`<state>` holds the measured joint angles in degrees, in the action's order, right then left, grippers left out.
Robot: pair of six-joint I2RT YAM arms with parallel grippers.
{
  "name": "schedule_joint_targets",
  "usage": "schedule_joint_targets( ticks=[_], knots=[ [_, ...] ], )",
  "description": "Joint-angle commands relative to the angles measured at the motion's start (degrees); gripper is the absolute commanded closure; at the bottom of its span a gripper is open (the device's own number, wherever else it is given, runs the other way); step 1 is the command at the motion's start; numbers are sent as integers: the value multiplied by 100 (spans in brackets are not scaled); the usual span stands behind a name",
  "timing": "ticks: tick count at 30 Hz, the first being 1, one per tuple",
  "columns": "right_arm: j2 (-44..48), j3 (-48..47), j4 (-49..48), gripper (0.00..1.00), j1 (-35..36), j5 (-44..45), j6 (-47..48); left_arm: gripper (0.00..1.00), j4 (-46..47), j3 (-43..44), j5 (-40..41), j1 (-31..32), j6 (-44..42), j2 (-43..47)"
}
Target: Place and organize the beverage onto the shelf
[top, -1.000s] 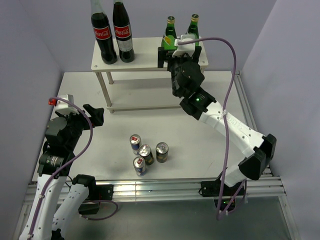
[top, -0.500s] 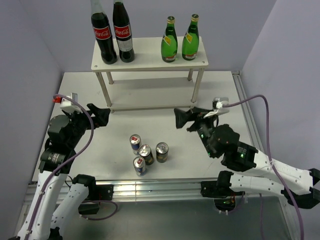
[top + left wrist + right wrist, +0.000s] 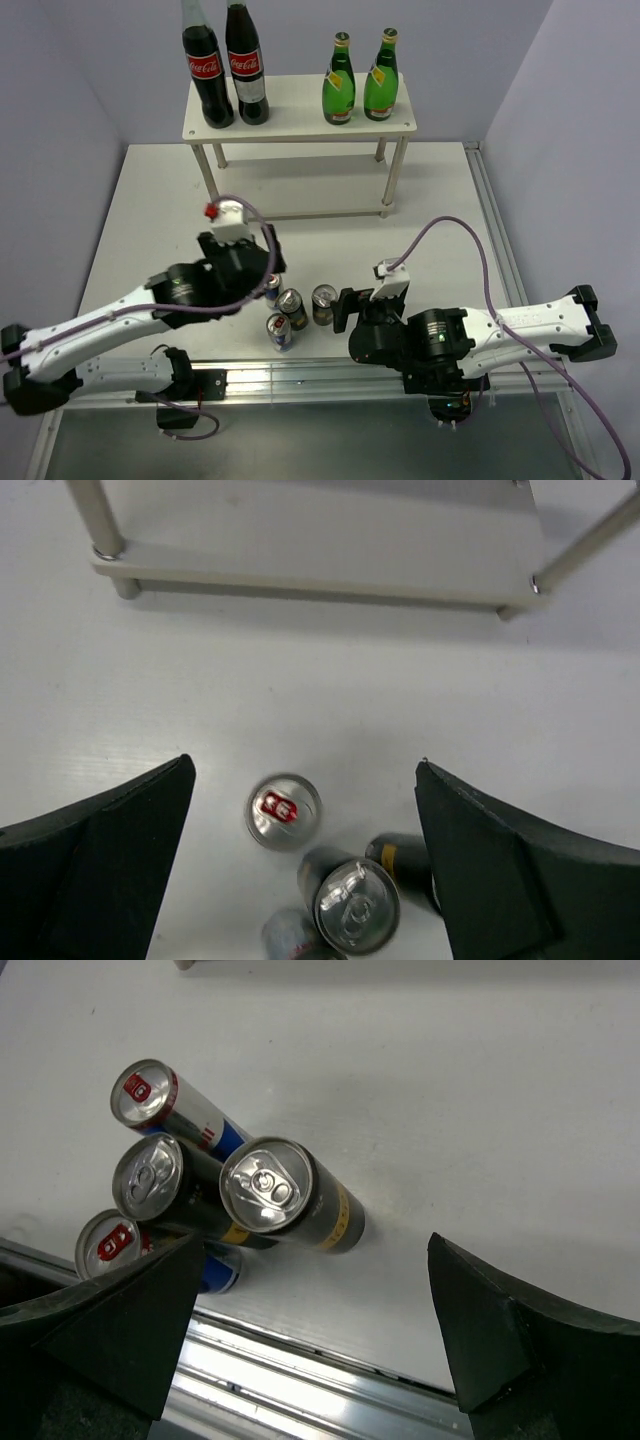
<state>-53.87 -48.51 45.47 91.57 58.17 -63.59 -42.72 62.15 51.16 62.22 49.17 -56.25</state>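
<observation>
1. Change. Within the last sec. I pulled the right tool point(image 3: 345, 305) off the shelf point(image 3: 300, 108), where it had been at the green bottles point(image 3: 339, 92), and dropped it to the worktop point(image 3: 150, 200). It sat low, just right of the cans point(image 3: 291, 305), fingers spread wide, nothing held.

2. The left tool point(image 3: 265, 265) swung in from the far-left side over the same interval. It hung over the rear of the can group, also spread wide and empty. Per its wrist view, a blue can point(image 3: 283, 811) stood below, roughly between the two fingers.

3. Task items, pos.:
- Green bottles: both upright, side by side, right end of the top board, no tool touching them. The colas point(image 3: 225, 70) held the left end.
- Cans: 4 total (2 blue, 2 dark), upright in a tight cluster near the front of the worktop, well apart from the shelf.

4. Meaning. I judged the bottle stage done and the can stage about to start, w/ both arms staged at the cluster. The cans stood touching or nearly so; closing on one could knock over a neighbour, so I rated an outer can the safer first pick.
</observation>
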Motion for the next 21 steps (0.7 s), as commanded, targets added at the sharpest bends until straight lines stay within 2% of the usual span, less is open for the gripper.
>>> schedule_joint_targets(
  ticks=[1, 3, 4, 6, 7, 8, 9, 12, 13, 16, 21],
  knots=[
    [52, 43, 700, 1, 265, 432, -1076, 1, -1212, 482, 1634, 1158, 1489, -325],
    [87, 175, 656, 0, 405, 353, -1199, 1, -1160, 343, 1599, 1467, 1797, -273],
    [96, 297, 612, 0, 458, 300, -1295, 1, -1160, 98, 1608, 1860, 1972, -186],
    [87, 447, 612, 0, 554, 256, -1427, 1, -1238, -132, 1695, 2328, 2665, -123],
    [78, 474, 681, 0, 572, 230, -1576, 1, -1456, -229, 1766, 2809, 3077, -210],
    [61, 500, 708, 0, 590, 221, -1621, 1, -2102, -212, 1801, 3083, 4082, -315],
    [52, 535, 726, 0, 616, 221, -1647, 1, -2387, -134, 1819, 3512, 4466, -621],
    [60, 658, 630, 0, 634, 186, -1613, 1, -3109, 103, 1845, 3999, 5372, -1281],
    [69, 685, 560, 0, 634, 186, -1586, 1, -3581, 304, 1837, 4235, 5932, -1771],
    [61, 720, 498, 0, 643, 159, -1542, 1, -3603, 298, 1714, 4396, 6348, -2188],
    [78, 738, 577, 0, 643, 115, -1586, 1, -3384, -342, 1424, 4693, 6974, -2039]
  ],
)
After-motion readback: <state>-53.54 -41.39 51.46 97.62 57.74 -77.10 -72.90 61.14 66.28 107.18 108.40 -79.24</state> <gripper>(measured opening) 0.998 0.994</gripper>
